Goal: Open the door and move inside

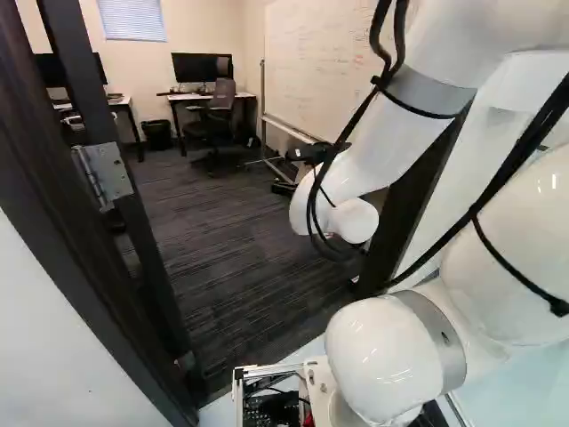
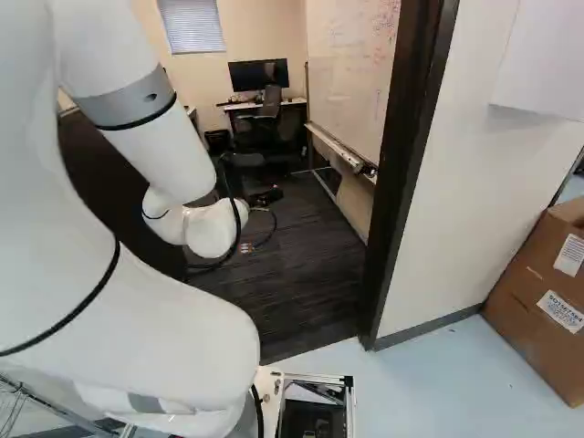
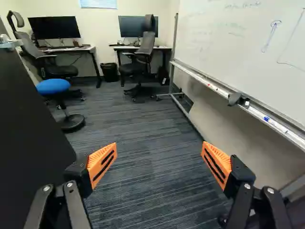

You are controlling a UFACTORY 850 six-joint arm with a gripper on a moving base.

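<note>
Gripper, jaws wide and empty, is placed well clear of the opened door, left in the left base view; stiff, weighty swing is expected, best guided by its apparent handle.

Observed at left of scene: dark, flat-faced door, upright. Found standing open, swung inward toward the far side, leaving passage to its right. Fitted at near edge with grey metal hinge. Bears a bright metal handle, only partly visible. Lower end hidden in part.
</note>
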